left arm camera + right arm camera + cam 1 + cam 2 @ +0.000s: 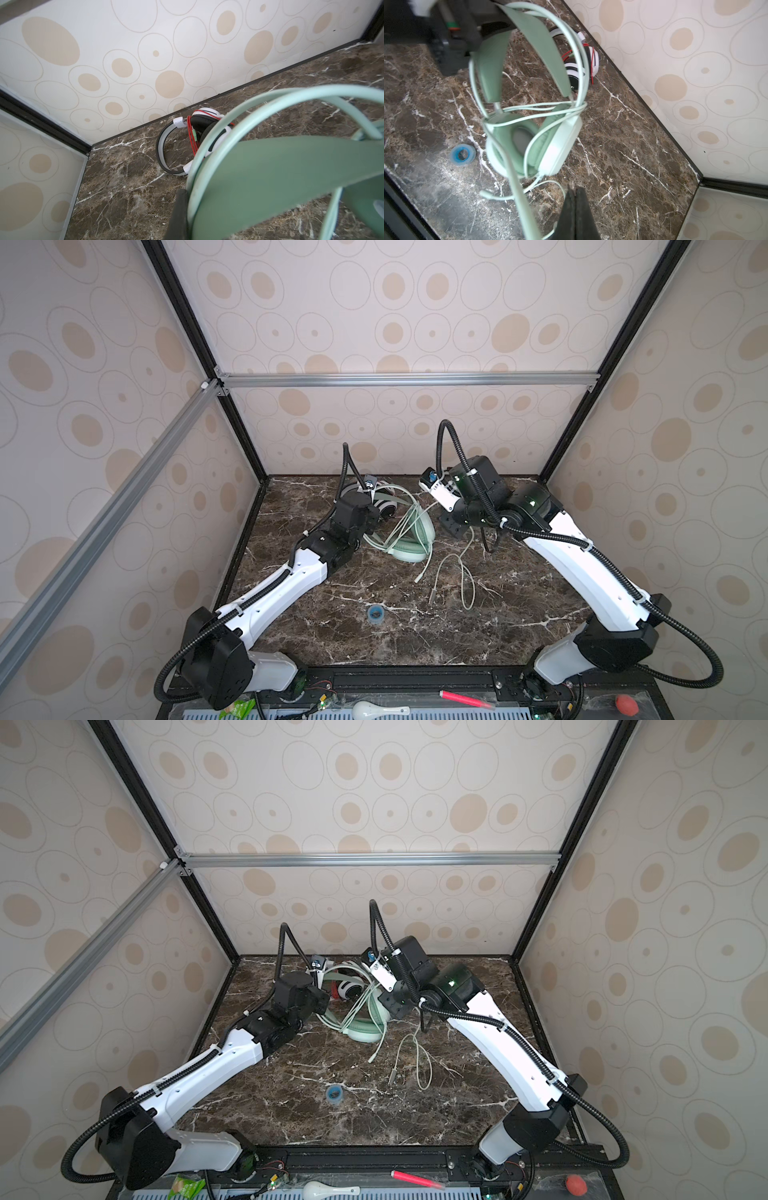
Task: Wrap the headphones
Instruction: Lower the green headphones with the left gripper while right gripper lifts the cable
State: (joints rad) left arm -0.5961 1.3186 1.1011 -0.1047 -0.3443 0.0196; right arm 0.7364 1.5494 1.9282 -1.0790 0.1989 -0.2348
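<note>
Headband (535, 41) of mint headphones (564, 141) sits pinched in left end effector (476, 41), white-and-black pair (204, 123) behind; right end effector (576, 209) closed.

The left arm (286, 585) and right arm (577, 568) have white shells and black joint housings above bases on the black rail (415, 678). White ties bind a black ribbed hose (615, 572) along each. The right gripper (575, 189) has flat matte-black fingers (586, 216).
</note>
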